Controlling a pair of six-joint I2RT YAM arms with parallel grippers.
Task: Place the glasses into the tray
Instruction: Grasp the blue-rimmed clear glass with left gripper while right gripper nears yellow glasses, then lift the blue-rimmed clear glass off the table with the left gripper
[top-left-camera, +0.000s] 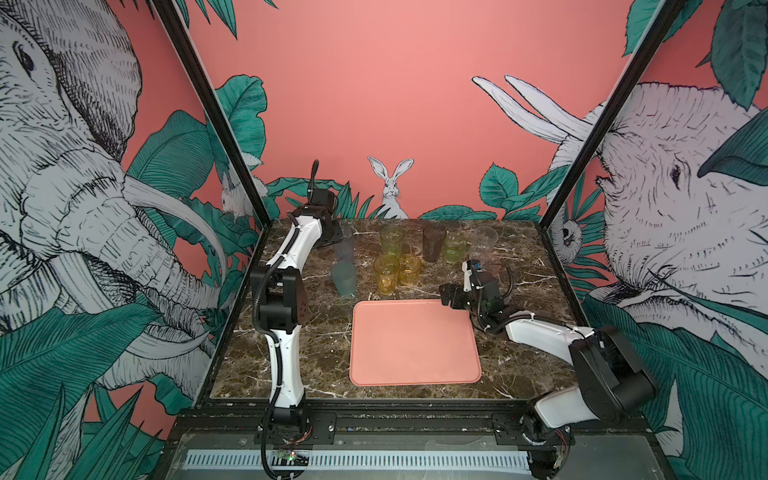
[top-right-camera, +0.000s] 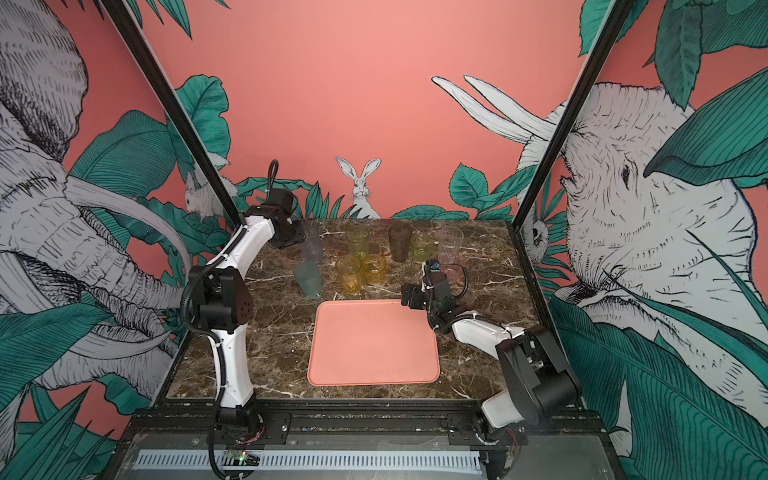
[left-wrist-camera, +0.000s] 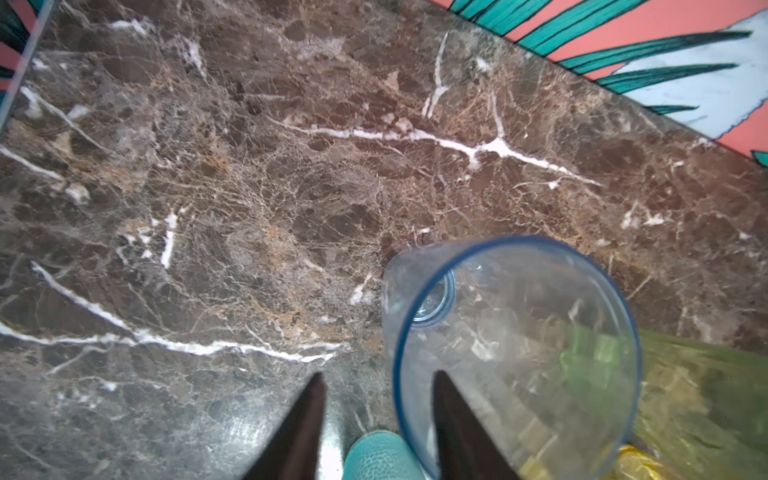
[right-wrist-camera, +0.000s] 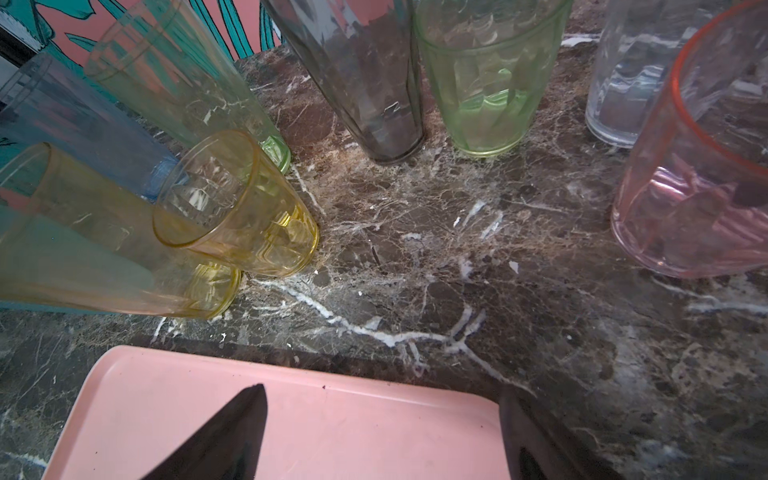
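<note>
The salmon-pink tray (top-left-camera: 415, 345) lies empty at the front middle of the marble table. Several glasses stand behind it: amber (top-left-camera: 385, 274), yellow-green (top-left-camera: 391, 239), smoky grey (top-left-camera: 433, 243), green (right-wrist-camera: 482, 83), clear (top-left-camera: 486, 239) and pink (right-wrist-camera: 698, 187). At the back left, my left gripper (left-wrist-camera: 379, 376) straddles the rim of a tall clear bluish glass (left-wrist-camera: 515, 353). One finger is inside it and one outside, with a gap still showing. A frosted teal glass (top-left-camera: 344, 282) stands just in front. My right gripper (right-wrist-camera: 380, 403) is open and holds nothing above the tray's far right corner.
Black frame posts and patterned walls close in the table (top-left-camera: 324, 340) on the left, right and back. The glasses stand close together, some touching. The pink glass sits just behind my right wrist.
</note>
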